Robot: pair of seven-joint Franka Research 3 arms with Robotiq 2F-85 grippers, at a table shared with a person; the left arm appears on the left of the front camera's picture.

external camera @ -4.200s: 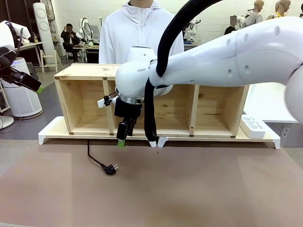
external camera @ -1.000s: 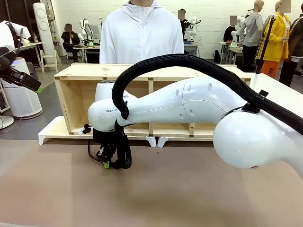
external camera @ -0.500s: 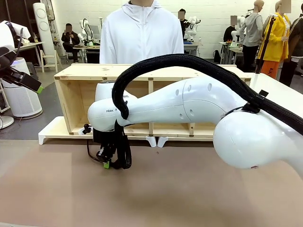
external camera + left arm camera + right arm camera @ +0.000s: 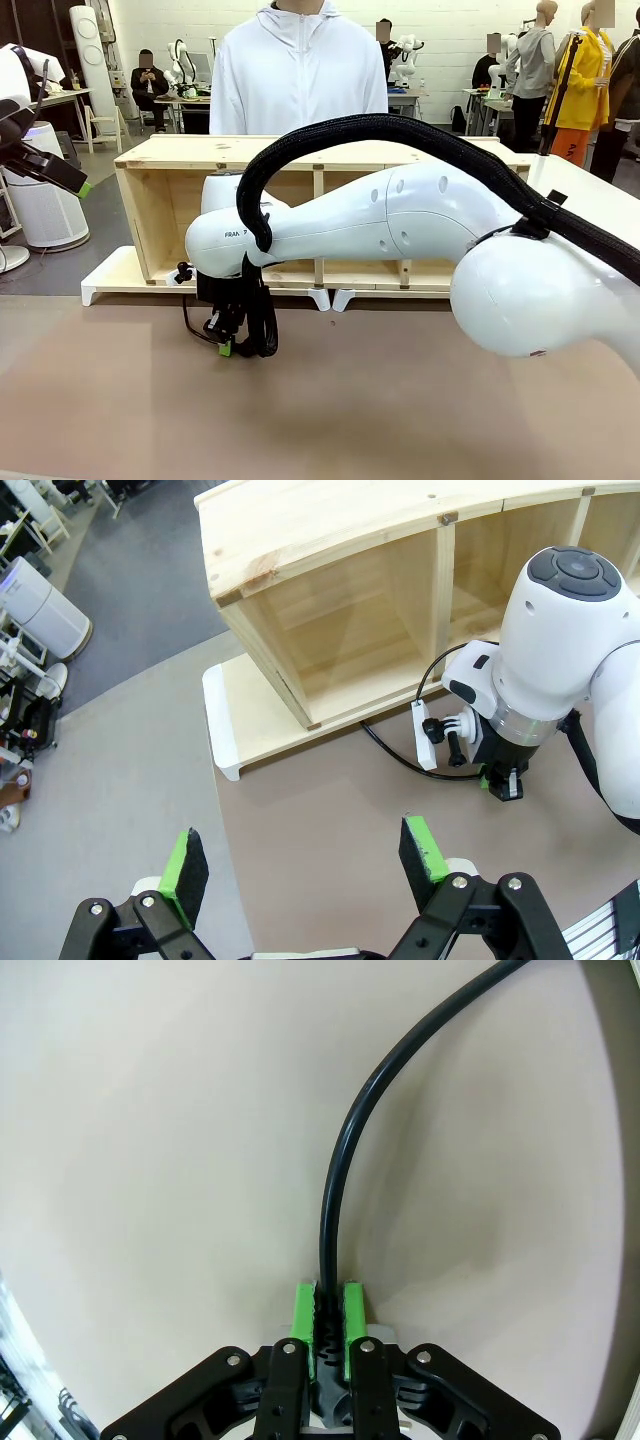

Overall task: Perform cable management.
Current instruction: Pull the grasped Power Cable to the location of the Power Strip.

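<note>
Comparing with the front view of some seconds ago, the right gripper (image 4: 226, 345) is no longer hanging in the air above the table (image 4: 420, 410). It now stands low on the brown surface, just in front of the wooden shelf (image 4: 180, 152), at the place where the plug end of the cable (image 4: 336, 1175) was lying free. In the right wrist view its green pads are narrow, with the black cable pressed between them and rising away in a curve, so the grasp seems already made. During the last second the arm almost does not move; only the small loop of cable beside the gripper looks a little shifted. From there the cable runs back toward the foot of the shelf. The left gripper (image 4: 305, 858) is high and well apart at the side, its fingers spread wide and holding nothing. I judge that the pick-up step is finished, and the next move probably is to lift or draw the cable toward the shelf, slowly, because a quick pull could make it slip out.
</note>
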